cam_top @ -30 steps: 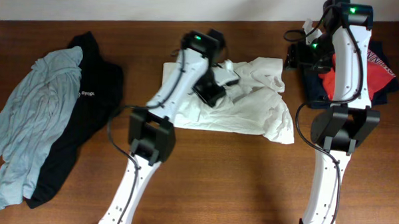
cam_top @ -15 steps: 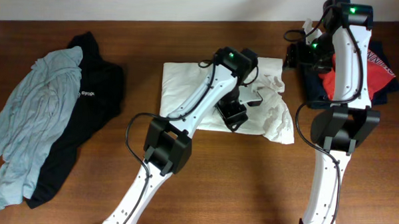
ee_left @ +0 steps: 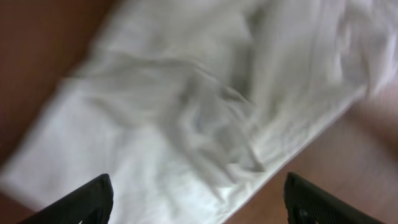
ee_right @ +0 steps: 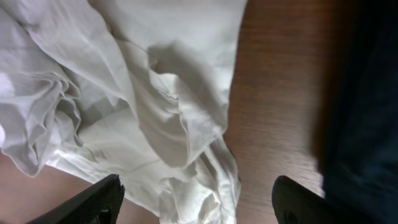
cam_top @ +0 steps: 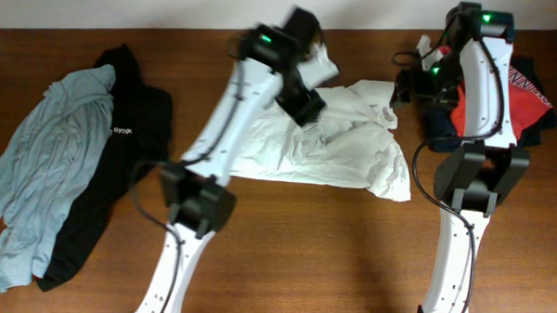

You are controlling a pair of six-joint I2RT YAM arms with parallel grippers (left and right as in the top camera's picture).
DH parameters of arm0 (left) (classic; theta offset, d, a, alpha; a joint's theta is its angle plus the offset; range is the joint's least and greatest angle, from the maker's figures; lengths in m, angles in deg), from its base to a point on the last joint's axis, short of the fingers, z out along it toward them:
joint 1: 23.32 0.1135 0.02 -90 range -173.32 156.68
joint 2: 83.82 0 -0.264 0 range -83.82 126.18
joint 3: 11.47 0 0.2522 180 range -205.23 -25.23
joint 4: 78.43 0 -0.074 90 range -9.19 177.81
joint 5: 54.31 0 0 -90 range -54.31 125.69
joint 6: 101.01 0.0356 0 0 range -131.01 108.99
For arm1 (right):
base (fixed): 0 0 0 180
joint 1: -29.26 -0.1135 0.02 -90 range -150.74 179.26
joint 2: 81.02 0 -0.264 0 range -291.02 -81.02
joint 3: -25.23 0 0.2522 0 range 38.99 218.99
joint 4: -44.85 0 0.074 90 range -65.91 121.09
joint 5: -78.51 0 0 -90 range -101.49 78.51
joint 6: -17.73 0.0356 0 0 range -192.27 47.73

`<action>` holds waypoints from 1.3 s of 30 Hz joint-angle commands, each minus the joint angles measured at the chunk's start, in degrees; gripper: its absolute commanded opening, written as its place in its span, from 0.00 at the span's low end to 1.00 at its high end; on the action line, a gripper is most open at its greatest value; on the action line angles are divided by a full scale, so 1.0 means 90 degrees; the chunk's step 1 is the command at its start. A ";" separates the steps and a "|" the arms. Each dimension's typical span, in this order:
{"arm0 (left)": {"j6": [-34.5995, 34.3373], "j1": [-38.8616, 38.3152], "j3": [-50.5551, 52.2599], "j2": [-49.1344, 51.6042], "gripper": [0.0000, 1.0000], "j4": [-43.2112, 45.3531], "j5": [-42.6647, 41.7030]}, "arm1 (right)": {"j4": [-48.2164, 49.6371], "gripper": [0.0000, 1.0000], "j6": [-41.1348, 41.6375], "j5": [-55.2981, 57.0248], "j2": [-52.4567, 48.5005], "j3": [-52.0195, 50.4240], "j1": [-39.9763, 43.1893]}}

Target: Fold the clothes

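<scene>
A crumpled white garment (cam_top: 339, 145) lies across the middle of the table, bunched into folds at its right end. My left gripper (cam_top: 304, 102) hovers near the middle of its far edge, blurred by motion. In the left wrist view the white garment (ee_left: 186, 112) fills most of the frame, and the left gripper (ee_left: 199, 205) is open with nothing between its black fingers (ee_left: 87, 199). My right gripper (cam_top: 406, 87) hangs above the garment's far right corner. The right wrist view shows it (ee_right: 199, 205) open over the rumpled edge of the garment (ee_right: 155, 118), gripping nothing.
A light blue shirt (cam_top: 41, 181) and a black shirt (cam_top: 121, 137) lie heaped at the left. A stack of red and navy clothes (cam_top: 531, 100) sits at the far right, its navy edge (ee_right: 367, 124) beside the right gripper. Bare wood runs along the front.
The left gripper has opened, let go of the white garment and swung up toward its far edge. The right arm has hardly moved.
</scene>
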 commanded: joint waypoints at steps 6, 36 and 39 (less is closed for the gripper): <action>-0.0418 0.0767 -0.0153 -0.0500 0.87 0.0117 0.0024 | 0.0685 0.80 -0.0223 -0.0748 0.0155 -0.1139 -0.0005; -0.0707 0.2319 -0.0155 -0.0741 0.87 0.0143 0.1353 | 0.1409 0.04 -0.0214 -0.1535 0.0253 -0.2727 0.0379; -0.0848 0.2608 -0.0155 -0.0840 0.87 0.0126 0.1350 | 0.1316 0.04 -0.0216 -0.1625 0.0396 -0.2516 0.0602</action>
